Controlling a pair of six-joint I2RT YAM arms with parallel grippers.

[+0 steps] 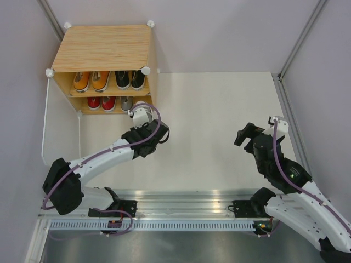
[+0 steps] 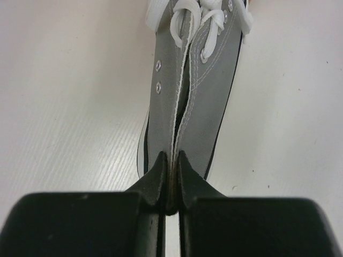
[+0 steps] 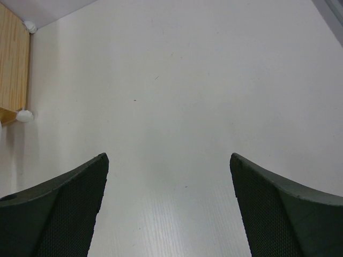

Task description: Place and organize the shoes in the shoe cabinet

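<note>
Left arm: stretched forward from its base, forearm angled up and to the right. Left gripper: fingers pressed almost together, pinching the fabric of a grey shoe. Right arm: folded back near its base. Right gripper: fingers spread wide, nothing between them

Robotics test cell. Plain white surface enclosed by bare pale walls on metal posts; aluminium mounting rail bolted along the near edge.

The right gripper is seen spread wide over the white table; the shoe cabinet is cropped at upper left.
</note>
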